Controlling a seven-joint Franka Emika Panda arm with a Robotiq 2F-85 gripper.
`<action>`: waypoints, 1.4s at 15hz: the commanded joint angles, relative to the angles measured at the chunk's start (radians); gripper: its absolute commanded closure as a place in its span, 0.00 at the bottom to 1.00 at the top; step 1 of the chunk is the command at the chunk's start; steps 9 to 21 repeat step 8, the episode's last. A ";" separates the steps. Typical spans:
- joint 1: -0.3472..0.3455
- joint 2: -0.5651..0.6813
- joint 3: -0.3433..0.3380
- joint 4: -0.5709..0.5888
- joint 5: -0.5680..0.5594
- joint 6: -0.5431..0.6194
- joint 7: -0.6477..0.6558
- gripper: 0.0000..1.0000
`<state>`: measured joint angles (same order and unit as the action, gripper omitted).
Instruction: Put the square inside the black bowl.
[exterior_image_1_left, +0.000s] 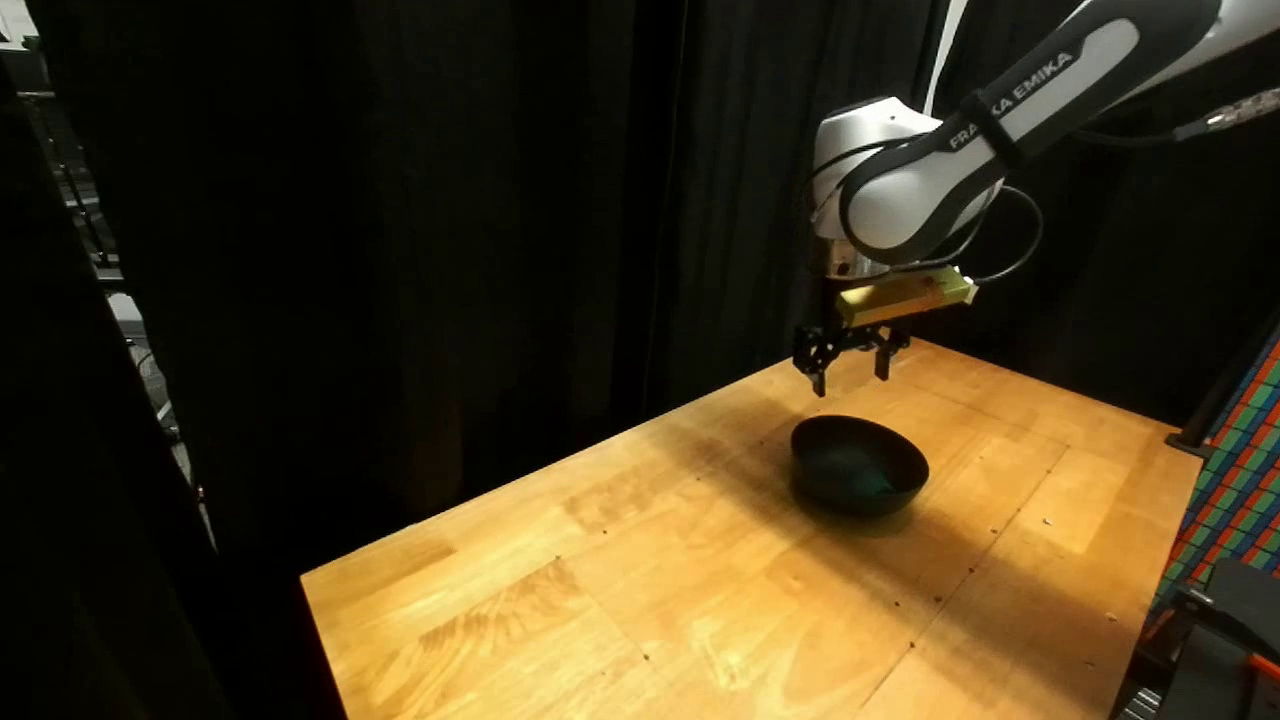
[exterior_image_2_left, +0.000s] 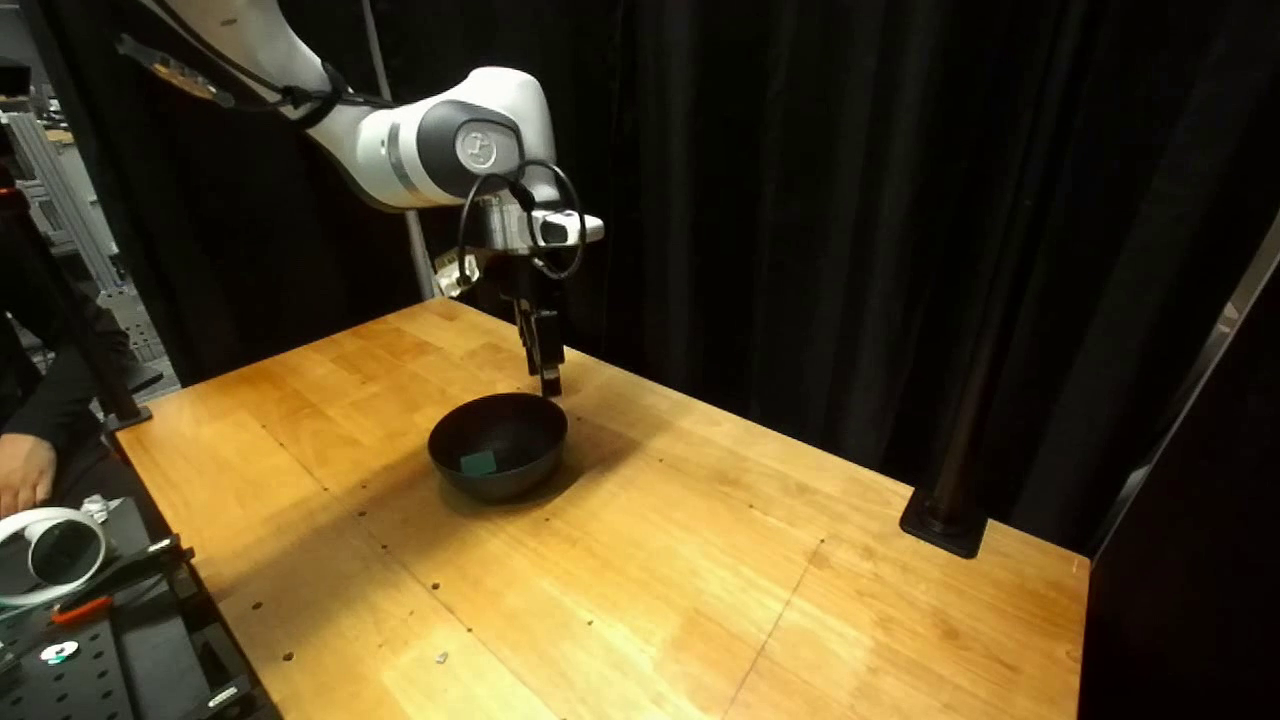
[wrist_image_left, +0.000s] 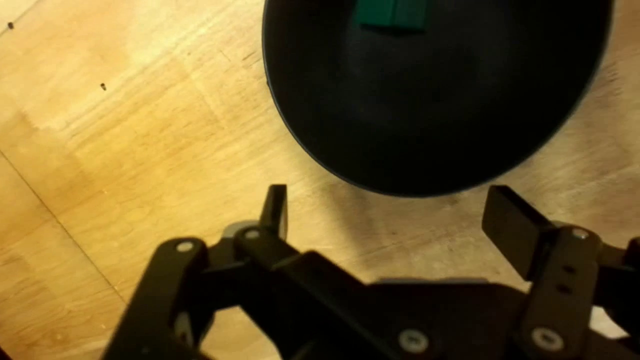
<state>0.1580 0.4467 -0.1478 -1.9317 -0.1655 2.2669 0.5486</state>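
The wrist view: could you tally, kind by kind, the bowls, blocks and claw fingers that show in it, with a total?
Bowls: 1, the black bowl, cut off by the top edge of the picture.
Blocks: 1, the green block, inside the bowl.
Claw fingers: 2, standing apart.
Total: 4

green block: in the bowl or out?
In: the wrist view shows the green block inside the black bowl, within its rim, and the open gripper holds nothing.
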 joint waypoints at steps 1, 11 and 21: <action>-0.047 -0.216 0.065 -0.117 0.081 0.032 -0.123 0.00; -0.084 -0.368 0.144 -0.139 0.250 -0.004 -0.301 0.00; -0.084 -0.368 0.144 -0.139 0.250 -0.004 -0.301 0.00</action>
